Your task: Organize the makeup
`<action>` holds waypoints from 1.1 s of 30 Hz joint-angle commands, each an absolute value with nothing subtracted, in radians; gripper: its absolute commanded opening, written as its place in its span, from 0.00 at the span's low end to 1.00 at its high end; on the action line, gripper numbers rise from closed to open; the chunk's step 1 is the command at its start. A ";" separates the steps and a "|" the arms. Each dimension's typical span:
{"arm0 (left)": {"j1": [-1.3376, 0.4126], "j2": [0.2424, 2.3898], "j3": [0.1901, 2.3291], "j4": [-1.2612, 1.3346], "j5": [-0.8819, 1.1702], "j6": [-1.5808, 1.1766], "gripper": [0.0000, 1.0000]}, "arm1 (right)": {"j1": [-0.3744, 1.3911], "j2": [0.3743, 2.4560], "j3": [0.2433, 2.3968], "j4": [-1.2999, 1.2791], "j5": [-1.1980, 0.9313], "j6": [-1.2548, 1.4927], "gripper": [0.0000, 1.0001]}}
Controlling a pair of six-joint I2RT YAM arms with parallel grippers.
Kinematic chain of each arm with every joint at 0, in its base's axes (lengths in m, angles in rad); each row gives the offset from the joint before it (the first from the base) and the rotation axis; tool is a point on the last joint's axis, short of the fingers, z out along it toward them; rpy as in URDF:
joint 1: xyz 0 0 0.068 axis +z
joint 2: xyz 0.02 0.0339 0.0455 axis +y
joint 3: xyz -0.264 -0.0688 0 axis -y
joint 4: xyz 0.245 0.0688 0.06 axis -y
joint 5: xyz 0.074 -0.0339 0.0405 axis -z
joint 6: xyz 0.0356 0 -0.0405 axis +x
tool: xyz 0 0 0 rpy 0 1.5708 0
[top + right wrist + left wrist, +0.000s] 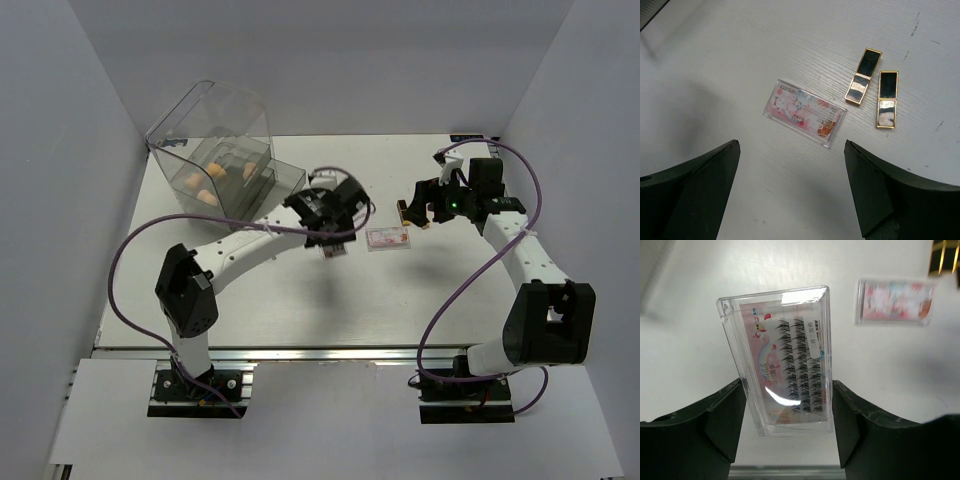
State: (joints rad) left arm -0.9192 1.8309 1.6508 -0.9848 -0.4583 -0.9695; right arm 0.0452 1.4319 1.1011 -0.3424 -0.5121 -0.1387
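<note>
White tabletop (300, 310), grey walls round it. Clear drawer box (172, 140) at far left, with tan sponges (213, 176) already inside.

Left gripper (787, 386), mid-table: jaws partly closed onto the two long edges of the held palette (785, 360), a clear case with rows of lashes. Grip sits at the case's lower end and the case stands tilted. It is off the surface.

Right gripper (791, 150): jaws spread wide, nothing in them, hovering over the second palette (805, 114), which lies flat. Two lipstick tubes (863, 76) lie just beside each other to its right.

Risks, as I judge them:
- Slick plastic held by thin edges near one end, so it may pivot or slide out on the way to the box.
- The tilted case may catch the box rim.
- The second palette lies flat, so fingers may skid over it and push it away.
- The tubes lie close, so taking one may knock the other.
</note>
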 commanded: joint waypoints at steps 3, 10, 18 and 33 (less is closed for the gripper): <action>-0.732 1.802 1.776 -1.083 -0.549 -0.593 0.05 | 0.038 1.396 1.109 -0.325 -0.537 -0.137 0.89; -0.607 1.799 1.749 -0.918 -0.715 -0.222 0.09 | 0.038 1.407 1.104 -0.319 -0.563 -0.129 0.89; -0.589 1.855 1.701 -0.762 -0.778 -0.075 0.25 | 0.038 1.413 1.106 -0.324 -0.623 -0.189 0.89; -0.557 1.888 1.680 -0.723 -0.746 -0.084 0.85 | 0.071 1.379 1.037 -0.368 -0.761 -0.642 0.89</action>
